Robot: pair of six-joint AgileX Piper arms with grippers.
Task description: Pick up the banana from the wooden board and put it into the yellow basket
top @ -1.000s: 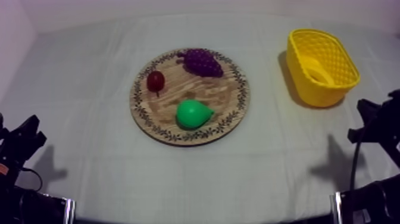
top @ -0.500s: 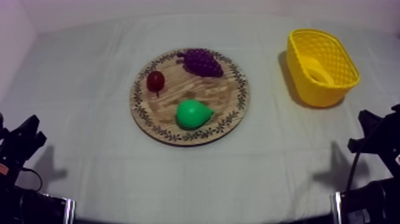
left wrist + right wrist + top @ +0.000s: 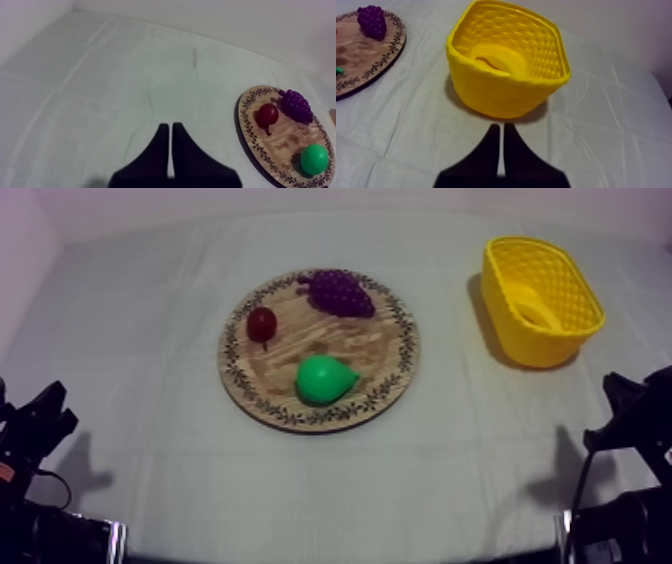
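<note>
Fig.: banana [image 3: 535, 306] lies inside the yellow basket [image 3: 545, 348], R side of the table [image 3: 150, 318].
My L gripper [image 3: 169, 126] and R gripper [image 3: 499, 126] sit low at their own sides, fingers pressed together as a wedge w/ nothing between. The R gripper points at the basket wall. The wooden board [image 3: 400, 378], mid-table, bears the pear [image 3: 323, 379], grapes [image 3: 340, 291] and small red fruit [image 3: 262, 322].

A worktop [image 3: 140, 318] is seen covered in matt, lightly creased cloth [image 3: 440, 458]. The board [image 3: 345, 338] is shown as grained wood. The basket [image 3: 540, 343] is moulded in smooth latticed plastic. The pear [image 3: 322, 380] is smooth and faintly glossy; the grapes [image 3: 340, 292] are knobbly.
</note>
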